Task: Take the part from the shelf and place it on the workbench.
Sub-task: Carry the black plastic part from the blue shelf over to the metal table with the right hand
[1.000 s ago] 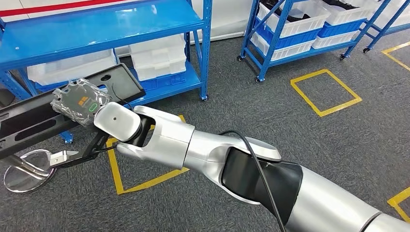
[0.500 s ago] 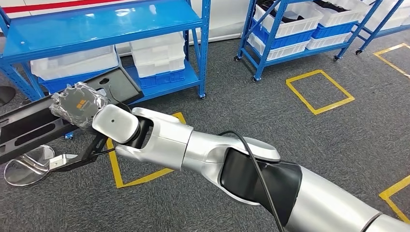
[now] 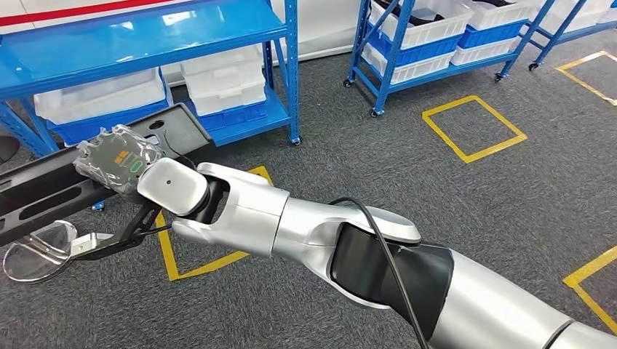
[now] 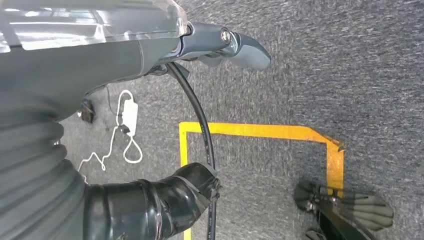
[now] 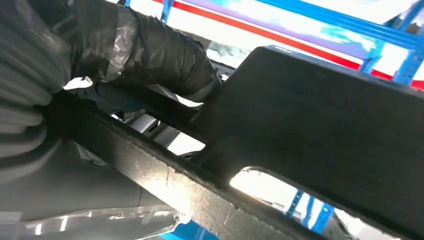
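Matt black plastic part (image 3: 87,163), glossy blue metal shelf (image 3: 138,40), rough grey carpet floor (image 3: 407,174)

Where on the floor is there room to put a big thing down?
Bare grey carpet lies between the blue shelf, the wheeled rack and the yellow square. It is crowded beside the right hand holding the black part.
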Motion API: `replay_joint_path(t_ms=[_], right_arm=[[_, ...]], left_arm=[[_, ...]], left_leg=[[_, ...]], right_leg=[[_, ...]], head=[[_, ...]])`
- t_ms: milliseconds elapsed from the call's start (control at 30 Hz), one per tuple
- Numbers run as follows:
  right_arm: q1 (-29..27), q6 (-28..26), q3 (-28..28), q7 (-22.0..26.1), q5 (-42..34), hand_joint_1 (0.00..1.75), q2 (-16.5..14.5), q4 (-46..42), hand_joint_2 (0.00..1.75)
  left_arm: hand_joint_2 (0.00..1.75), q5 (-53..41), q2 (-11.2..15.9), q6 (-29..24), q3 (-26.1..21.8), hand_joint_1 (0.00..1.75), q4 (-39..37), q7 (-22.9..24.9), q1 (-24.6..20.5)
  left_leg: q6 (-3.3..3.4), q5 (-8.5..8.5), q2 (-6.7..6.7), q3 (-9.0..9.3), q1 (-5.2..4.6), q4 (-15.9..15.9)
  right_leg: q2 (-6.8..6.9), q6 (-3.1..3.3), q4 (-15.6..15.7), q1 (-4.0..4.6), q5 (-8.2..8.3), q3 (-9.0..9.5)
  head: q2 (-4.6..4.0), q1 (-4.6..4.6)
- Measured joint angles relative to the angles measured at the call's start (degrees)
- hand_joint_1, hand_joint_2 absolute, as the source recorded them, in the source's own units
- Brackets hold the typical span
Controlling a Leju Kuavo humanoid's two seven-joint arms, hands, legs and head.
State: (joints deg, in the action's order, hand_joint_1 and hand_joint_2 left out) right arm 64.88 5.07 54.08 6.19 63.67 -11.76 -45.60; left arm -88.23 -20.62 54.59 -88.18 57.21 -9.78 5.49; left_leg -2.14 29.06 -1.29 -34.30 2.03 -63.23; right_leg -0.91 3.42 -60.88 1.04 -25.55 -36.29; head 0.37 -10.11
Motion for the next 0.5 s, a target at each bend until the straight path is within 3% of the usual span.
replay_joint_path(t_ms=[67,167,233,300,367,400,433,500], right_arm=[[0.0,0.0,-0.1,-0.3,-0.5,1.75,-0.2,0.0,1.75],[0.0,0.0,-0.1,-0.4,-0.6,1.75,-0.3,0.1,1.75],[0.0,0.0,-0.1,-0.4,-0.5,1.75,-0.3,0.1,1.75],[0.0,0.0,-0.1,-0.4,-0.5,1.75,-0.3,0.2,1.75],[-0.1,0.0,-0.1,-0.4,-0.4,1.75,-0.2,0.3,1.75],[-0.1,0.0,-0.1,-0.4,-0.4,1.75,-0.2,0.4,1.75],[-0.1,0.0,-0.1,-0.4,-0.3,1.75,-0.1,0.5,1.75],[0.0,0.0,-0.1,-0.4,-0.2,1.75,-0.1,0.5,1.75]], left_arm=[[1.75,0.1,0.0,0.0,0.0,0.0,0.0,0.0,0.1],[1.75,0.3,0.0,0.0,0.0,0.0,0.0,0.1,0.2],[1.75,0.4,-0.1,0.0,0.0,0.0,0.1,0.1,0.1],[1.75,0.5,-0.1,0.0,0.0,0.0,0.1,0.1,0.2],[1.75,0.5,-0.1,0.0,0.0,0.0,0.1,0.1,0.2],[1.75,0.5,-0.1,0.0,0.0,0.0,0.1,0.1,0.2],[1.75,0.5,-0.1,0.1,0.0,0.0,0.1,0.1,0.2],[1.75,0.5,-0.1,0.1,0.0,0.0,0.1,0.1,0.2]], left_leg=[[0.54,-0.36,-0.5,1.48,-0.29,2.9],[1.35,-1.28,0.94,1.5,-0.21,3.4],[1.97,-1.86,1.98,1.48,0.18,4.0],[2.29,-2.13,2.99,1.19,0.19,4.1],[2.26,-2.26,4.09,0.92,0.27,4.0],[2.2,-2.31,4.66,0.86,0.35,4.0],[2.09,-2.33,5.24,0.87,0.43,4.0],[1.64,-2.28,6.3,0.99,0.41,4.0]], right_leg=[[-0.62,-0.48,-0.5,0.04,0.27,-0.69],[-1.23,-1.58,-0.7,0.04,0.49,-1.16],[-0.62,-2.51,-3.7,-0.18,-1.72,-2.45],[0.08,-3.48,-10.0,-0.9,-5.43,-5.16],[0.38,-4.2,-14.7,-1.65,-7.09,-6.91],[0.62,-4.47,-14.4,-1.96,-6.49,-6.43],[1.11,-4.64,-11.9,-2.19,-5.04,-4.86],[3.81,-4.68,-4.4,-2.07,-2.16,-0.59]], head=[[0.01,0.01],[0.0,-0.01],[0.0,-0.04],[0.01,-0.04],[0.01,-0.02],[0.0,-0.03],[0.0,-0.03],[0.0,-0.04]])
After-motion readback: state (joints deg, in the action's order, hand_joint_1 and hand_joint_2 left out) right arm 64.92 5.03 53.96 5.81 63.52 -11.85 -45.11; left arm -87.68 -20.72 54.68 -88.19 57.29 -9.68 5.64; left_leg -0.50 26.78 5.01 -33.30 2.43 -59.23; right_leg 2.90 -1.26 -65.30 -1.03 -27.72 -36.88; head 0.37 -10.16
